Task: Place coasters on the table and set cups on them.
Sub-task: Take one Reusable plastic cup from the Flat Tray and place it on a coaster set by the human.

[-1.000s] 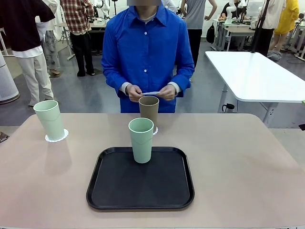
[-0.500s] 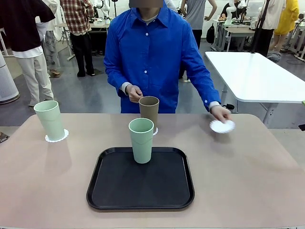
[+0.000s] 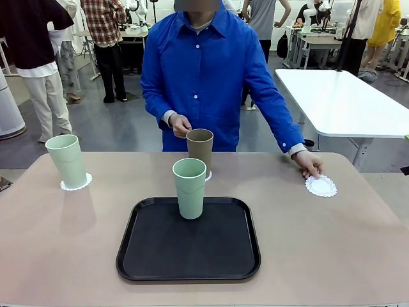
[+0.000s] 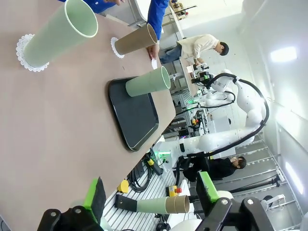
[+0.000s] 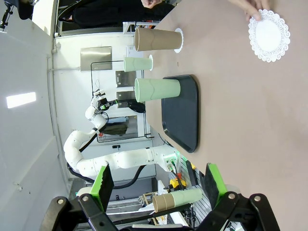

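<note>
Person's hand touches coaster, R side of table.

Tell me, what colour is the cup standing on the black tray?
The cup is pale mint green, clearest in the front view.

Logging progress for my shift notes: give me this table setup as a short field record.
left mint cup: upright on left coaster
brown cup: upright on middle coaster, far side
second mint cup: upright on black tray, no coaster
third coaster: bare on table, person's hand at its edge
left end effector: open, empty
right end effector: open, empty
</note>
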Controlling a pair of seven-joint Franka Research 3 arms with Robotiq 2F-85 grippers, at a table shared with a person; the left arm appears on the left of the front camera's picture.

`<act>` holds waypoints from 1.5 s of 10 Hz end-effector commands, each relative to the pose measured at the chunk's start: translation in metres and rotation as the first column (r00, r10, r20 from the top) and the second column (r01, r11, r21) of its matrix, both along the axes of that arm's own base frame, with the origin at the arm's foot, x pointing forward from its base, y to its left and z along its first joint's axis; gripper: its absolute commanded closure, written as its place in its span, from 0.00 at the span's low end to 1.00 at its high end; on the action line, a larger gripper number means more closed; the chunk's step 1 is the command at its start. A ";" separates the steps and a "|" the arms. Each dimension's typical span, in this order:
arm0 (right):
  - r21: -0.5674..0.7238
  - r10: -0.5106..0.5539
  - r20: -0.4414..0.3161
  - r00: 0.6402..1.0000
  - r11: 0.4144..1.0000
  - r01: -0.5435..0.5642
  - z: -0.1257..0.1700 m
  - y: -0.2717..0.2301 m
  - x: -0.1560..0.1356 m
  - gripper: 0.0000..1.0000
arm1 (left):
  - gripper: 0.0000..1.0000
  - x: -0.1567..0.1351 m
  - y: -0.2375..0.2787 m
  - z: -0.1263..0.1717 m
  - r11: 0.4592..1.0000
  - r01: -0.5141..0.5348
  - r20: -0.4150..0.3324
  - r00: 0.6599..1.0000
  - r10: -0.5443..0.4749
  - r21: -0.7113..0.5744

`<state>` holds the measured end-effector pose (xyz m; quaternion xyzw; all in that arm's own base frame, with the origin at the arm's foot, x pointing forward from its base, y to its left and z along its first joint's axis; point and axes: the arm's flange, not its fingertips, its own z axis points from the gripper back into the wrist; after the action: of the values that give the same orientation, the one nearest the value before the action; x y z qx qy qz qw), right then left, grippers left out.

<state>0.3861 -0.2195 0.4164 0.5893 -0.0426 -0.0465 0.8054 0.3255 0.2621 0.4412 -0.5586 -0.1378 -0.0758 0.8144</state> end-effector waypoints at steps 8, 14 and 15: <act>0.000 0.000 0.000 1.000 1.000 0.000 0.000 0.000 0.000 0.00 | 0.00 -0.001 -0.001 0.000 1.000 -0.015 -0.003 1.000 0.015 -0.002; -0.602 0.669 0.078 0.739 0.622 -0.500 0.104 0.193 0.079 0.00 | 0.00 -0.001 -0.001 0.000 1.000 -0.015 -0.003 1.000 0.015 -0.002; -0.685 0.756 0.041 0.653 0.497 -0.533 0.099 0.240 0.074 0.00 | 0.00 -0.001 -0.001 0.000 1.000 -0.015 -0.003 1.000 0.015 -0.002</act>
<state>0.4664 0.0042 0.5397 0.3208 0.0546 0.3144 0.8918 0.3260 0.2617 0.4401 -0.5589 -0.1364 -0.0753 0.8145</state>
